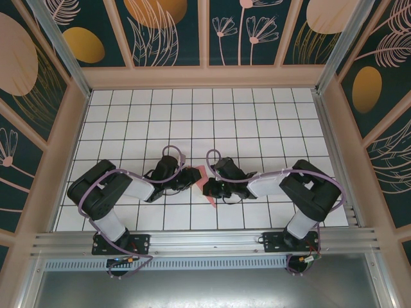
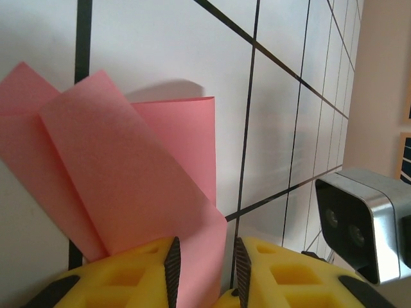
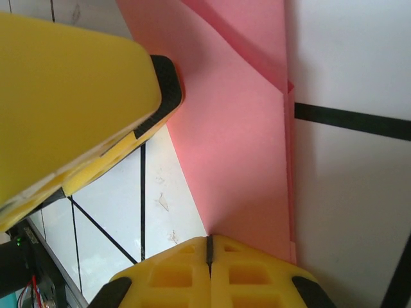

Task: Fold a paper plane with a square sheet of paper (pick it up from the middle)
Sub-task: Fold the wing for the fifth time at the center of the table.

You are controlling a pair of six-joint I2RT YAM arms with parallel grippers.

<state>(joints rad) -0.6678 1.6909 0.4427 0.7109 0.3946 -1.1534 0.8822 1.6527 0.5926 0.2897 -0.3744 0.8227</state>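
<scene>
Paper check: the pink sheet of paper (image 1: 201, 173) sits mid-table on the white grid table (image 1: 192, 115), in the near half, right between the two arm tips. It's partly folded, not flat. Left wrist view shows the sheet of paper (image 2: 128, 173) as overlapping layers, one flap lifted and casting a shadow on the tiles, with a folded edge running across a black grid line. Left gripper (image 1: 191, 178) comes in from the left. On its own cam the left gripper (image 2: 205, 273) has jaws part-way apart with a strip of the pink sheet running down into the gap. A thin sliver of white shows between the paper edge and the right-hand pad (image 2: 241, 269), so can't tell if it's actually pinching or just straddling. Right gripper (image 1: 209, 187) comes in from the right, tips close to the left one's. On the right wrist cam the right gripper (image 3: 209, 256) is clenched, pads meeting on a single seam. The sheet (image 3: 237, 141) tapers down to that seam with a diagonal crease near the top. Can't tell whether an edge is nipped in it. Left arm's yellow finger (image 3: 77, 96) hangs just beside the paper there. A silver camera housing (image 2: 359, 224) shows at the right edge of the left cam.
</scene>
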